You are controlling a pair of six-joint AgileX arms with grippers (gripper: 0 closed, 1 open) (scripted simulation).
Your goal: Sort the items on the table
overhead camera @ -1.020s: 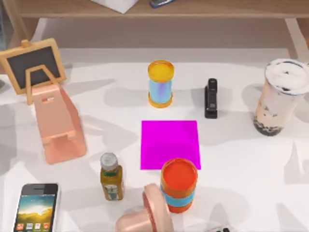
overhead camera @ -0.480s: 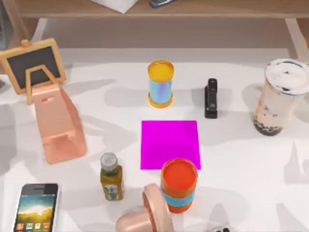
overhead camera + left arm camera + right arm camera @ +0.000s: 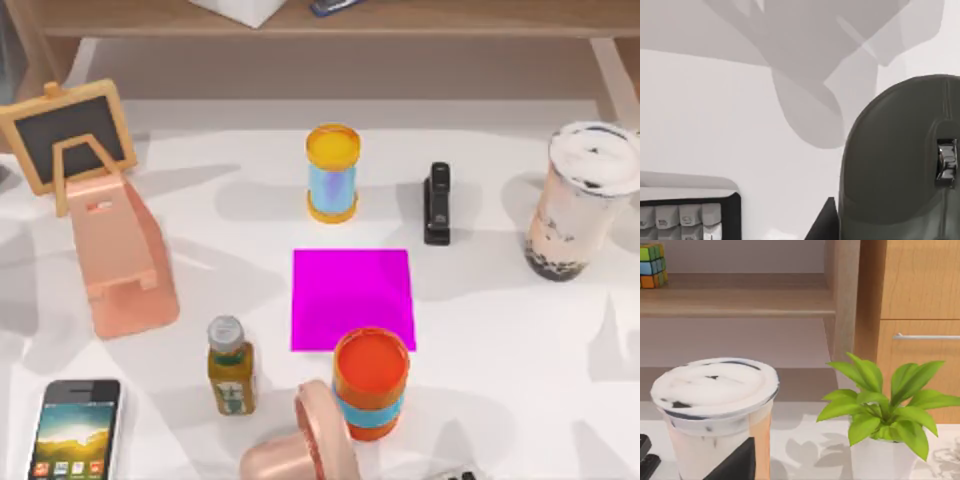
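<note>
Since the left wrist view looks close down on the mouse [image 3: 900, 160] beside a keyboard [image 3: 687, 217], with cup [image 3: 583, 200] right of the mat [image 3: 351, 298] and phone [image 3: 75, 428] lower-left, centre over the mouse before closing; gripper states: cannot tell.

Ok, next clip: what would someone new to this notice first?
Probably the magenta mat at the middle of the table, with an orange canister on its near edge and a yellow-topped one beyond it. Next, the tall milk tea cup at the right and the smartphone glowing at the near left corner. The left wrist view looks closely at the dark mouse.
</note>
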